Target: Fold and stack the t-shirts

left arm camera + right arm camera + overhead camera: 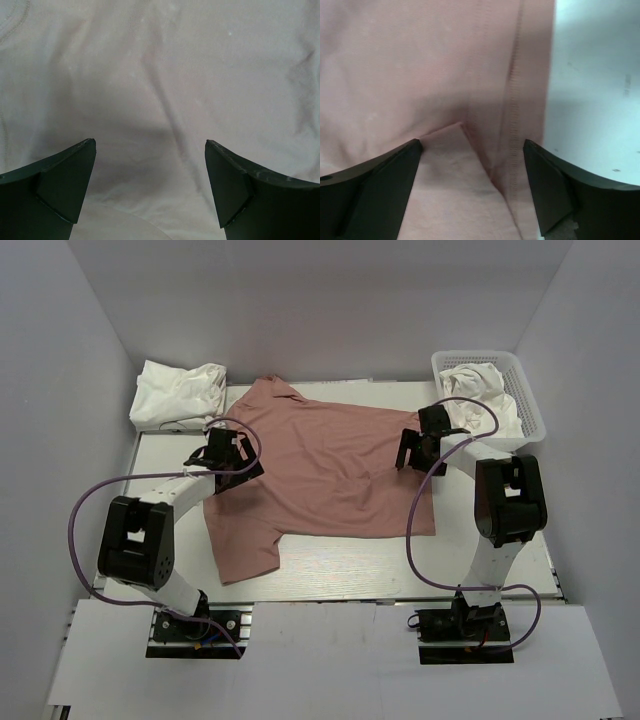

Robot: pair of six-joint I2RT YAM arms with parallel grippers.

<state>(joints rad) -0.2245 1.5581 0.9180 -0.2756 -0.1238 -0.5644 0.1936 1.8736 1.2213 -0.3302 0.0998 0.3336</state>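
Where the counter (360, 565) is read from its left side to its right, the items stand as follows.

1. White shirts (178, 393): a neat, folded stack at 10 o'clock, on the far left corner, just beside the collar end of the pink shirt.

2. Left pincer (150, 141): at 9 o'clock, over the left part of the pink shirt. Fingers spread wide, nothing between them. The wrist view shows only creased pink cloth below and ahead. Whether the fingertips touch the cloth cannot be told.

3. Pink shirt (330, 465): spread flat across the middle of the counter, lying sideways. Collar (275, 388) at 11 o'clock, one sleeve (240, 550) reaching to 7 o'clock, hem (428, 490) along the 3 o'clock edge. Shallow wrinkles run across the body.

4. Right pincer (471, 141): at 3 o'clock, over the hem end of the pink shirt. Fingers spread wide, holding nothing. A small raised fold of pink cloth lies between them, the stitched hem line runs just beside it, and bare counter shows past the hem.

5. Basket (530, 400): white, slatted, at 1 o'clock on the far right corner, apart from the pink shirt. Another white shirt (478, 385) lies crumpled inside it.
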